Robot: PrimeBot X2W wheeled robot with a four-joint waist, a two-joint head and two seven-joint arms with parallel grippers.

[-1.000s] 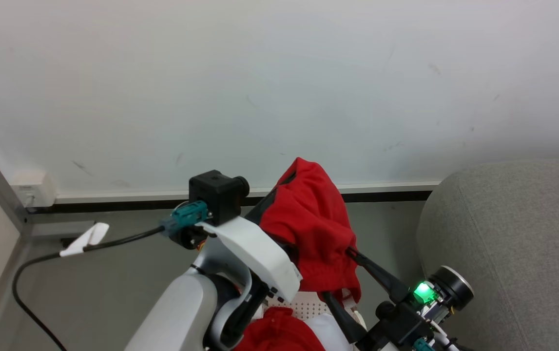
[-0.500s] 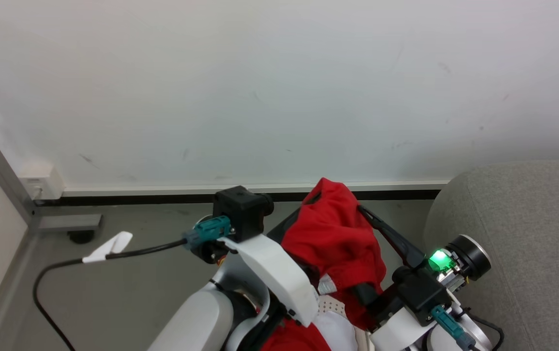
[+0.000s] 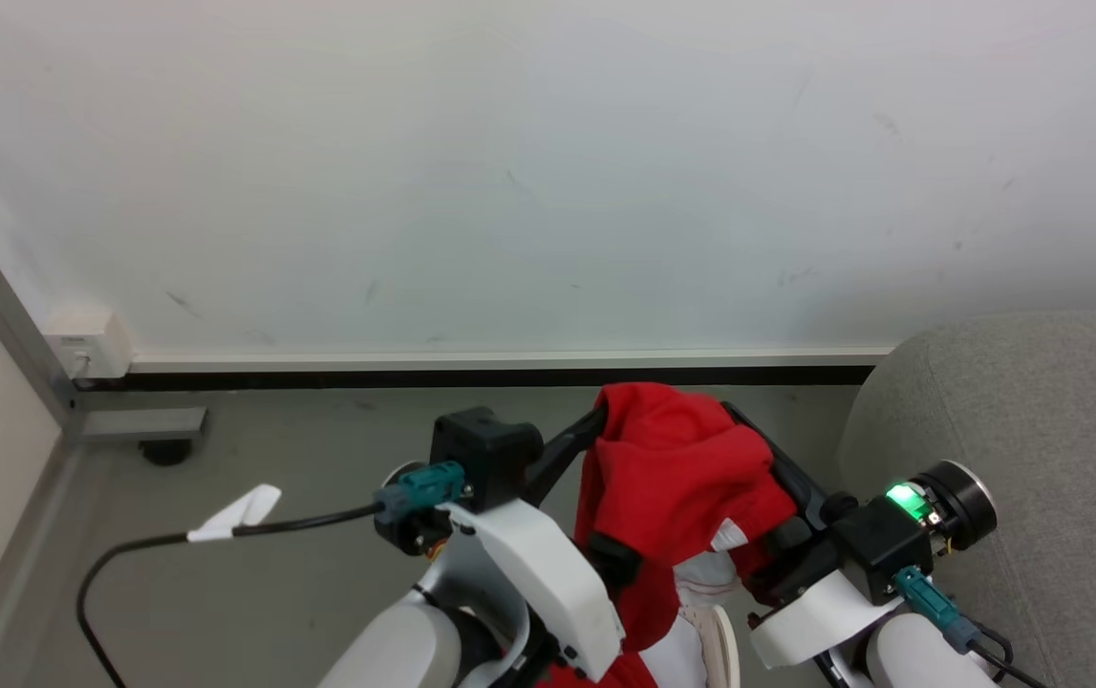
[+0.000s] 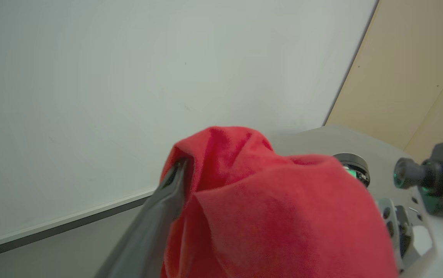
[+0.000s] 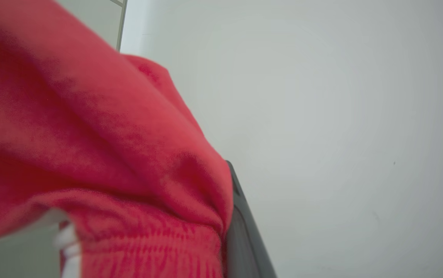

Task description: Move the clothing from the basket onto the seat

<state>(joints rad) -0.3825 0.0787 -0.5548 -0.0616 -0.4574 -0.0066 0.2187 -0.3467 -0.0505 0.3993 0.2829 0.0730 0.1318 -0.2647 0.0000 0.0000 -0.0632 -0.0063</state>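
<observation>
The clothing (image 3: 681, 478), red with a bit of white, hangs bunched in the air between my two grippers. My left gripper (image 3: 605, 459) is at its left side, jaws spread open, with the cloth draped over one dark finger (image 4: 163, 208). At the right side, my right gripper (image 3: 748, 425) is shut on the clothing, and its finger (image 5: 240, 231) presses against the red folds (image 5: 109, 154). A sliver of the white basket (image 3: 715, 635) peeks out below the cloth. The grey seat (image 3: 1035, 411) rises at the right.
A white wall with a dark baseboard (image 3: 509, 376) runs behind. A wall socket box (image 3: 79, 344) and a metal post (image 3: 12, 325) stand at the left. A black cable with a white tag (image 3: 242, 506) trails over the grey floor.
My right gripper rose from under the cloth to its right side and shut on it. The left jaws opened, and the bundle now sits lower.
</observation>
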